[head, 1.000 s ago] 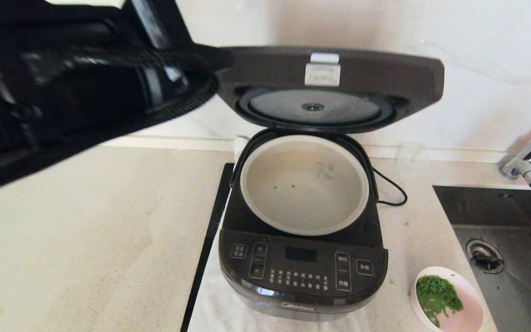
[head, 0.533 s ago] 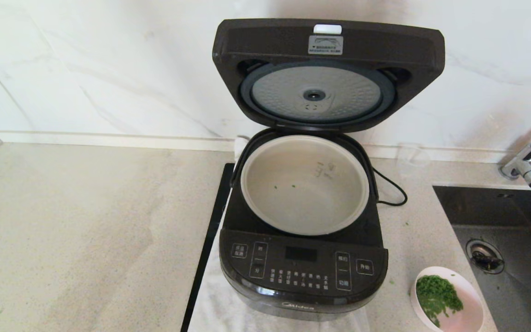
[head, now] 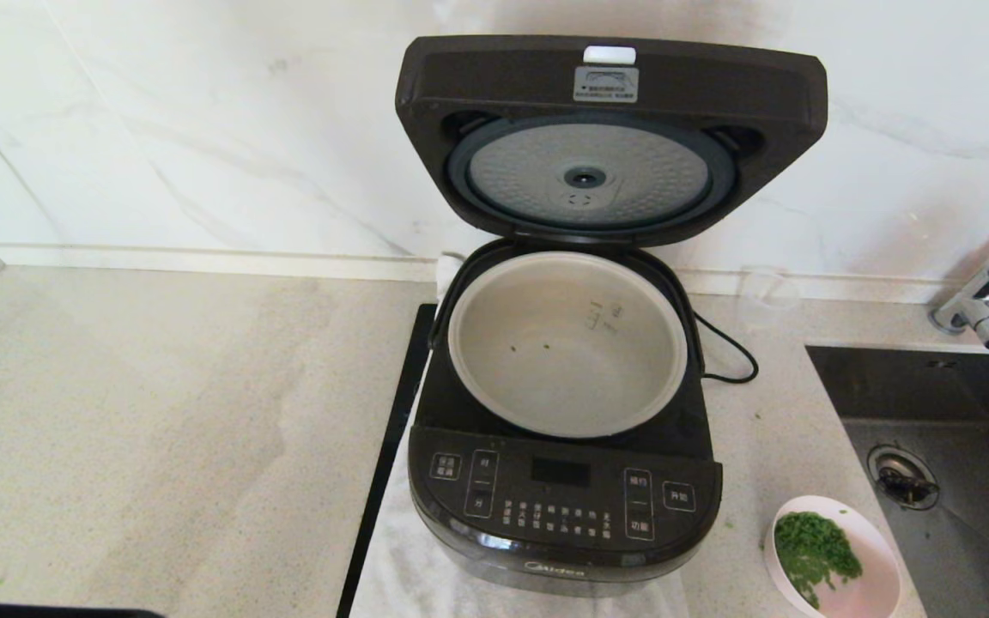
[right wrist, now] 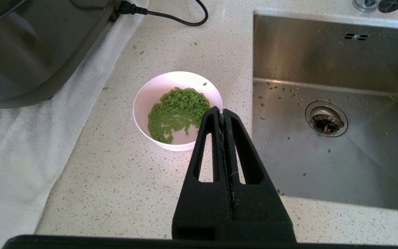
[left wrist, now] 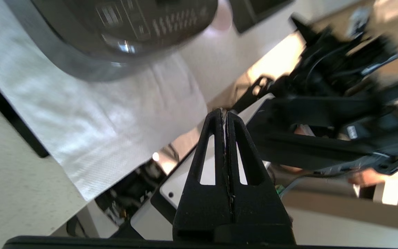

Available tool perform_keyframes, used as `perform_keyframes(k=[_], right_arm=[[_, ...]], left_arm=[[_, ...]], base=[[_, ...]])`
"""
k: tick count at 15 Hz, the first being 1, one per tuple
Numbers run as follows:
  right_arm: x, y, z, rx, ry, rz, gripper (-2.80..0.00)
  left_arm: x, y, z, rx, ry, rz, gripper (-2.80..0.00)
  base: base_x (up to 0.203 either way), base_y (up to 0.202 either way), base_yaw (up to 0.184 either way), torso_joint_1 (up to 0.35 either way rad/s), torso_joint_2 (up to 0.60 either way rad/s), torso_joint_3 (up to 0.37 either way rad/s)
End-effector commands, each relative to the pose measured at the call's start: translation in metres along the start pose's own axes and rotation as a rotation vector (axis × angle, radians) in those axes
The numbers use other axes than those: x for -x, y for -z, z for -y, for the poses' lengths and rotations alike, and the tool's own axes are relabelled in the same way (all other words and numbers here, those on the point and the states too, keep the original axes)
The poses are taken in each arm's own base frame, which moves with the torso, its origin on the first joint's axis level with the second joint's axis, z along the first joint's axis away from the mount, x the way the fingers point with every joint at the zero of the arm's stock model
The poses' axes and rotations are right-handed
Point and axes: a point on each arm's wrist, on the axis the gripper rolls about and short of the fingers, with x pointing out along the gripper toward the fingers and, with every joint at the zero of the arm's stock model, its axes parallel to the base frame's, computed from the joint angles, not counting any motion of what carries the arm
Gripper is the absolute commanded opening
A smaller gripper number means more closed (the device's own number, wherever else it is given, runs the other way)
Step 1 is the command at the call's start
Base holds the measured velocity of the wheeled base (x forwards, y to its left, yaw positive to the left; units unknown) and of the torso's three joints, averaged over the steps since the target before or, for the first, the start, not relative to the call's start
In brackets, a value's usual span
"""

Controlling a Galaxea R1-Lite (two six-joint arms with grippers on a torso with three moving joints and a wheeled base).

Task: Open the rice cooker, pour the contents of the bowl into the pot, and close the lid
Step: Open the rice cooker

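- Head view: the rice cooker point(head: 565, 463) stands at centre frame on a white cloth point(head: 409, 566). The lid point(head: 610, 137) is raised fully upright against the marble wall, dimpled silver underside facing forward. One second ago the left arm filled the upper left of the frame and the lid was only partly raised; the arm is now gone from there, with only a dark sliver at the bottom-left edge. Judgement: the opening step is complete and pouring is next.
- Head view: the pot point(head: 567, 343) sits exposed in the cooker body, empty apart from two or three green specks on its floor. The bowl point(head: 876, 549) rests at lower right on the counter, between the cooker and the sink point(head: 941, 446), well apart from the pot. The contents of the bowl point(head: 816, 549) are not yet poured.
- Left wrist view: the left gripper point(left wrist: 226, 119) has its fingers pressed together, holding nothing and touching nothing. The cooker's front panel lies in the upper left of the frame, above the cloth; the picture is motion-blurred.
- Right wrist view: the right gripper point(right wrist: 222, 116) has its fingers pressed together and empty. It hangs over the counter with its tips in line with the bowl's rim; contact cannot be confirmed. The bowl point(right wrist: 143, 103) sits at centre frame, the green heap point(right wrist: 178, 112) inside, the sink to the right.
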Motion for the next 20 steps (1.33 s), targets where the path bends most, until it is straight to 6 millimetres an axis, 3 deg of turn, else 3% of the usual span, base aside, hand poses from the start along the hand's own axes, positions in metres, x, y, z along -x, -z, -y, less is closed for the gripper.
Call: perform_keyframes(k=[1,8,20], right_arm=[[0.0,0.0,0.0,0.0,0.0,0.0,-2.8],[0.0,0.0,0.0,0.0,0.0,0.0,-2.8],[0.0,0.0,0.0,0.0,0.0,0.0,-2.8]], left_arm=[[-0.047,-0.003,-0.011,0.023,-0.009,-0.059,-2.8],[-0.13,-0.044,-0.017,0.111,0.094,0.154,-2.8],[-0.159,-0.111,-0.012,0.1,0.118,0.314,-2.8]], base=[[0.0,0.0,0.0,0.0,0.0,0.0],[0.0,0.0,0.0,0.0,0.0,0.0],[0.0,0.0,0.0,0.0,0.0,0.0]])
